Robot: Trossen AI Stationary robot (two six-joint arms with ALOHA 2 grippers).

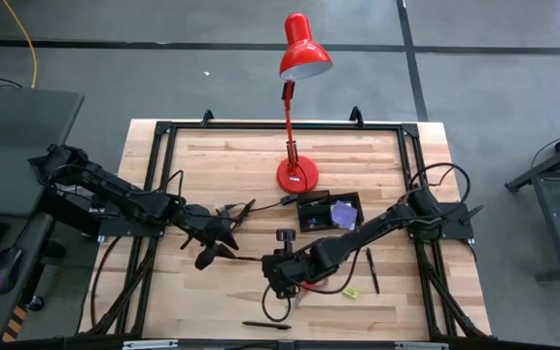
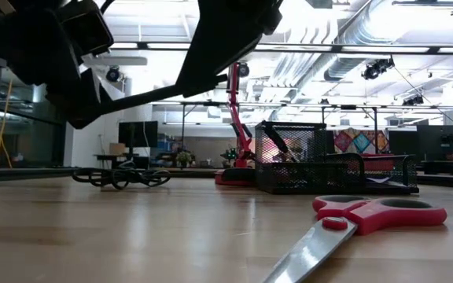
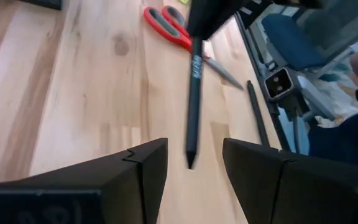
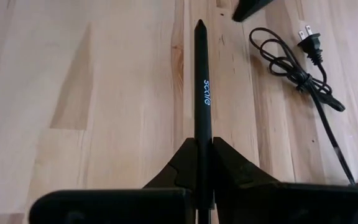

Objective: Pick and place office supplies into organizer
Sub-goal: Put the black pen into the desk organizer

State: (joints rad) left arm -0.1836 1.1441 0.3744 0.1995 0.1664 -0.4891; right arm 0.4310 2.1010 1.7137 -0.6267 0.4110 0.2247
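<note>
Presently a thin black pen is clamped in the right hand, tip offered between the left hand's parted fingers, well short of the black mesh organizer; closure should be delayed until centred.

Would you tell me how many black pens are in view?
3. One pen held by the right end effector; a second lies right of that arm; a third near the front edge. The organizer may hide more.
</note>
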